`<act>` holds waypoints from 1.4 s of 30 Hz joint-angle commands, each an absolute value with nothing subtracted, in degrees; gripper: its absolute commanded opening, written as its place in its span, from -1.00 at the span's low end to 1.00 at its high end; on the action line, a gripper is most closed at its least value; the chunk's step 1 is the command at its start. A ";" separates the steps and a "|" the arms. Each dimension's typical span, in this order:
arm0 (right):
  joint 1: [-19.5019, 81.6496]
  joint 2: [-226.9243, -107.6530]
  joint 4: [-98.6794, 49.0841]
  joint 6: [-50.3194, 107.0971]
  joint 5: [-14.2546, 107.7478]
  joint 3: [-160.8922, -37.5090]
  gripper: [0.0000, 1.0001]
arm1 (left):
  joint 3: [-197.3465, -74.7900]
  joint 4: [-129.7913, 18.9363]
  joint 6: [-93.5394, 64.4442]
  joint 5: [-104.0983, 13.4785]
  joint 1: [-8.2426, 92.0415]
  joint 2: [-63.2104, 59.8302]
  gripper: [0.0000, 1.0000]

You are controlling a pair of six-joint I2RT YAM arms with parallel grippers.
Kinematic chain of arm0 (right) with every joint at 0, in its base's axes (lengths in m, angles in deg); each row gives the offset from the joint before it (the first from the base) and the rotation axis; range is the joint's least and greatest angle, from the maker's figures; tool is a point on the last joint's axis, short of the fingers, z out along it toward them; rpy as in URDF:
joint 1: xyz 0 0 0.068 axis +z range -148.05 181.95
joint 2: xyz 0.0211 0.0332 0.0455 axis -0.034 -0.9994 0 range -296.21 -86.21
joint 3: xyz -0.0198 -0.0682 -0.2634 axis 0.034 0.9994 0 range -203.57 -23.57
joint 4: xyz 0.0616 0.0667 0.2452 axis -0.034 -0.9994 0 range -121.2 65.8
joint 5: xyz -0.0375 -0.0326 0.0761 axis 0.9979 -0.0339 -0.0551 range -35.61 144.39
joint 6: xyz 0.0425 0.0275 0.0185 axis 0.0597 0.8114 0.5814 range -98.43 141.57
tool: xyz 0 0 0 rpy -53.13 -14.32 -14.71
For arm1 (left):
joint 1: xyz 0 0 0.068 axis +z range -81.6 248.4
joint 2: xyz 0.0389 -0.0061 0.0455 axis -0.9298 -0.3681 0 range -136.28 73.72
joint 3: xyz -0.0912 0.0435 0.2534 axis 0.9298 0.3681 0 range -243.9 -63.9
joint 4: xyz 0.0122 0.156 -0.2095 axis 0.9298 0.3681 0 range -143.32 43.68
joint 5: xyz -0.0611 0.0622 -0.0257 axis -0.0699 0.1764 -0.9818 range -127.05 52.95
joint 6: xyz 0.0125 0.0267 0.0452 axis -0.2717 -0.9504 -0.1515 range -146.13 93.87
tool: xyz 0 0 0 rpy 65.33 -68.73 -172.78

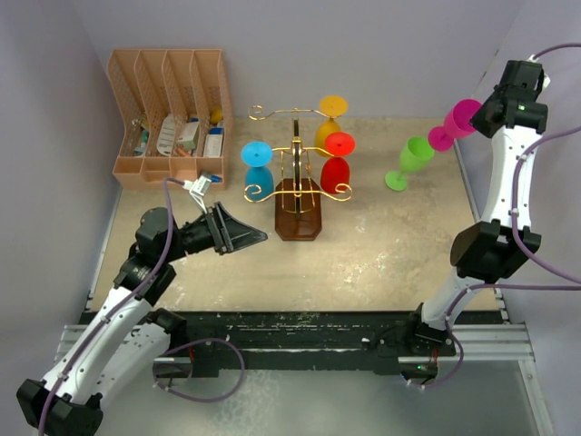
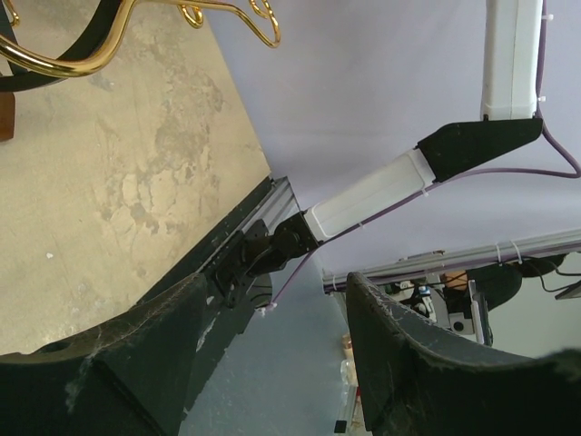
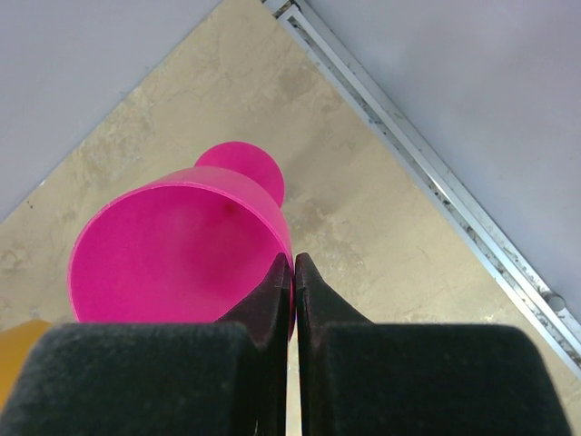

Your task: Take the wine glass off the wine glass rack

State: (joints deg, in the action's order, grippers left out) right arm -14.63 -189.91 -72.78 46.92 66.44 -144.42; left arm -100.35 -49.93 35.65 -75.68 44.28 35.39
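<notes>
The gold wire wine glass rack (image 1: 298, 182) stands mid-table on its dark hexagonal base. A blue glass (image 1: 258, 168), an orange glass (image 1: 330, 123) and a red glass (image 1: 337, 159) hang on it upside down. My right gripper (image 1: 481, 116) is high at the far right, shut on the rim of a pink wine glass (image 1: 456, 124). The right wrist view shows one finger inside the pink cup (image 3: 172, 254) and one outside, the gripper (image 3: 293, 263) pinching its wall. My left gripper (image 1: 254, 238) is open and empty, left of the rack's base; a gold rack arm (image 2: 54, 65) shows in its view.
A green glass (image 1: 410, 162) stands on the table right of the rack, below the pink one. The tan slotted file organiser (image 1: 168, 113) sits at the far left with small items in it. Purple walls close both sides; a metal rail (image 3: 427, 163) edges the table.
</notes>
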 commanded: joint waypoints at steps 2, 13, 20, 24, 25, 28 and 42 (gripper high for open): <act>-14.99 -186.10 -71.50 46.54 62.72 -146.31 -1.00 | -100.40 -55.22 35.18 -76.51 44.46 34.41 0.32; -14.99 -185.75 -74.13 46.35 61.97 -154.47 -1.00 | -98.79 -58.37 36.72 -76.68 44.49 32.77 0.32; -15.02 -189.60 -73.61 46.44 61.33 -149.38 -1.00 | -100.29 -56.92 36.25 -77.04 44.48 33.24 0.32; -14.97 -189.73 -71.35 45.77 60.03 -142.49 -1.00 | -101.06 -54.99 35.56 -76.66 44.48 34.17 0.32; -14.97 -189.74 -70.90 45.64 59.95 -141.15 -1.00 | -101.34 -54.51 35.32 -76.57 44.48 34.31 0.32; -14.97 -189.61 -69.84 45.27 60.50 -137.63 -1.00 | -102.23 -53.29 34.57 -76.50 44.46 34.43 0.32; -14.93 -192.73 -66.75 42.81 67.39 -130.96 -1.00 | -103.85 -49.64 33.04 -76.12 44.45 36.33 0.32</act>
